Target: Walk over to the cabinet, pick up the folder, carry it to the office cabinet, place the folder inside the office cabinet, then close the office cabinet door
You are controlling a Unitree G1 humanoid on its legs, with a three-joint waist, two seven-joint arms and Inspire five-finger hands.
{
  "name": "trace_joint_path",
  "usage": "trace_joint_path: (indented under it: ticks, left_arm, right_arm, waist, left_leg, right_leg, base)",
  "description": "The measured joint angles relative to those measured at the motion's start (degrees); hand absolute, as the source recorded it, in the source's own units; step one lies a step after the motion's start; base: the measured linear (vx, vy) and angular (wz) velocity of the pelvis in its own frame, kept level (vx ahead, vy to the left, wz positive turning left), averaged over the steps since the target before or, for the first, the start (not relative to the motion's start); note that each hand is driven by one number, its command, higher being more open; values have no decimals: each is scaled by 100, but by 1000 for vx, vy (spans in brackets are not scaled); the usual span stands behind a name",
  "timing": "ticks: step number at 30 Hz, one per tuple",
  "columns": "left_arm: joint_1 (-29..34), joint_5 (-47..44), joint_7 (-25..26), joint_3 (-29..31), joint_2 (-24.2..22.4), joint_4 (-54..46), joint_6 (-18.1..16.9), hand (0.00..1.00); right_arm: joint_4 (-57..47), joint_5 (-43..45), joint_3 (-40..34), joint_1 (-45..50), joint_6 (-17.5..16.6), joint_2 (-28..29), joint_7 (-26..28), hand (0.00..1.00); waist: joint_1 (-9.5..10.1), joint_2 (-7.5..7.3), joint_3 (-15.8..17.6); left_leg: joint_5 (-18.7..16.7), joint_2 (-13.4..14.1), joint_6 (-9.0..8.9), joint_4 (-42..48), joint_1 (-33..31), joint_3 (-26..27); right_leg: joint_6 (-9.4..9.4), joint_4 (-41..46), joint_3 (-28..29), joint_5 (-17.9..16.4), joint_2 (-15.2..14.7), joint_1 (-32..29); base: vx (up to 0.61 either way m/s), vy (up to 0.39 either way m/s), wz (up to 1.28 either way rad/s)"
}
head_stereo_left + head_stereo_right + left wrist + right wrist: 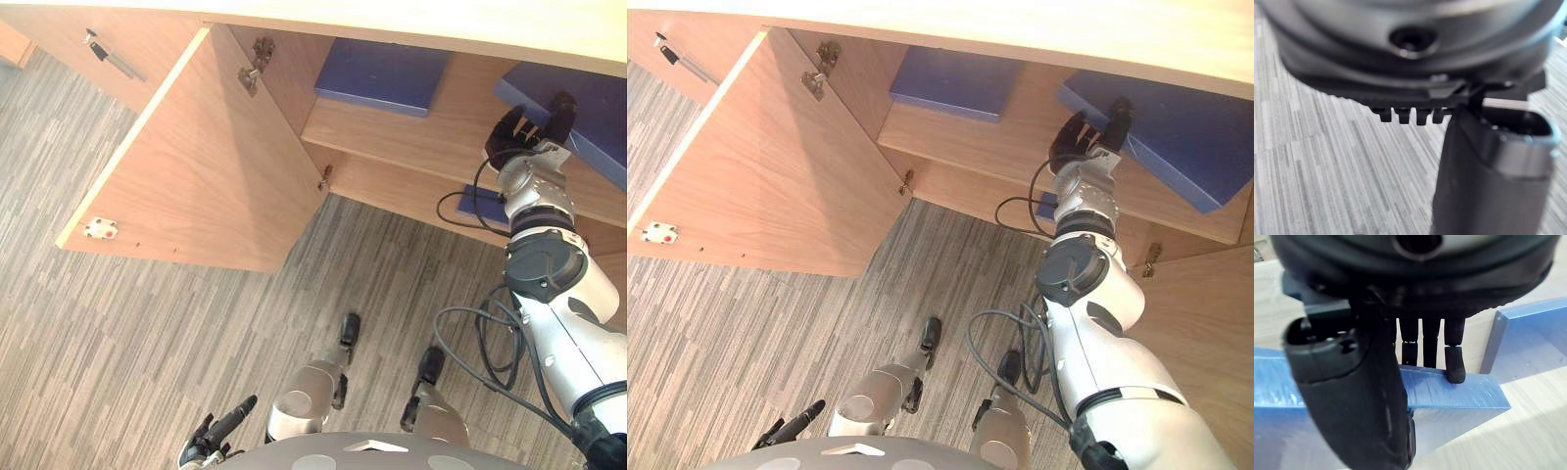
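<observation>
In the left eye view the right hand [529, 132] is reaching into the office cabinet [294, 78], its fingers [561, 108] lying on the folder [598, 127] on the shelf [392, 132]; a second blue folder [382, 73] is lying on the same shelf, well apart from the fingers; the door [196, 166] is standing open; the left hand [211, 441] is hanging low over the carpet [98, 343].

In the right eye view the folder is jutting past the fingertips, deeper into the cabinet.

In the left wrist view the left fingers are hanging relaxed, holding nothing.

In the right wrist view the fingers are pressing the folder's top face and the thumb [1352, 396] is crossing its near edge, not pinching it.
</observation>
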Motion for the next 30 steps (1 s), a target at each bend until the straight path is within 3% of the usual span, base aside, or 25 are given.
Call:
trace_joint_path:
  ticks: [6, 10, 14, 19, 21, 26, 30]
  left_arm:
    - [-18, -7, 115, 1, -2, -4, -8, 100]
    - [-108, -19, 189, 17, -4, 6, -6, 100]
    - [-309, -20, 196, 16, -4, -5, -7, 100]
    - [-415, -18, 185, 16, 3, -21, -12, 100]
    - [-415, -18, 161, 11, 10, -22, -11, 100]
    - [-414, 5, 64, -103, 9, -4, -7, 100]
    - [-414, 7, -35, -144, 9, 6, -6, 100]
  right_arm:
    - [-11, -33, 3, 59, -48, -161, -160, 100]
    - [-10, -616, 0, 65, -7, -170, -162, 100]
    - [-9, -1909, 113, 65, 339, -174, -101, 100]
    - [-9, -3412, 561, 68, 837, -184, 342, 100]
    - [-9, -4441, 838, 68, 969, -194, 532, 100]
    - [-10, -7309, 1442, 164, 1120, -314, 1135, 100]
    - [-11, -8673, 1581, 456, 1120, -416, 1338, 100]
  waist:
    - [-32, -38, 26]
    - [-109, -130, 90]
    - [-194, -184, 124]
    - [-269, -194, 128]
    - [-285, -211, 128]
    - [-290, -218, 132]
    - [-308, -240, 147]
  left_leg:
    - [1, 4, 1, 2, 1, 18]
    - [6, 14, 3, 0, 8, 57]
    - [18, 19, 11, 0, 16, 98]
    - [23, 49, 10, 0, 42, 119]
    - [25, 70, 7, 0, 47, 123]
    - [54, 84, -4, 0, 16, 121]
    - [78, 85, 4, 0, -42, 132]
  right_leg:
    - [-1, 10, 3, 0, -1, -12]
    - [-2, 18, 46, -1, 4, -24]
    - [-1, 49, 90, 0, 4, -51]
    - [-1, 88, 108, 1, 24, -53]
    - [-1, 94, 112, 1, 42, -56]
    - [-1, 107, 114, 1, 53, -90]
    - [-1, 163, 136, 1, 51, -190]
  base:
    - [-3, 0, -1]
    - [-16, 0, -5]
    - [-21, 4, -5]
    - [-7, 0, -2]
    - [0, 0, 0]
    - [0, 0, 0]
    - [0, 0, 0]
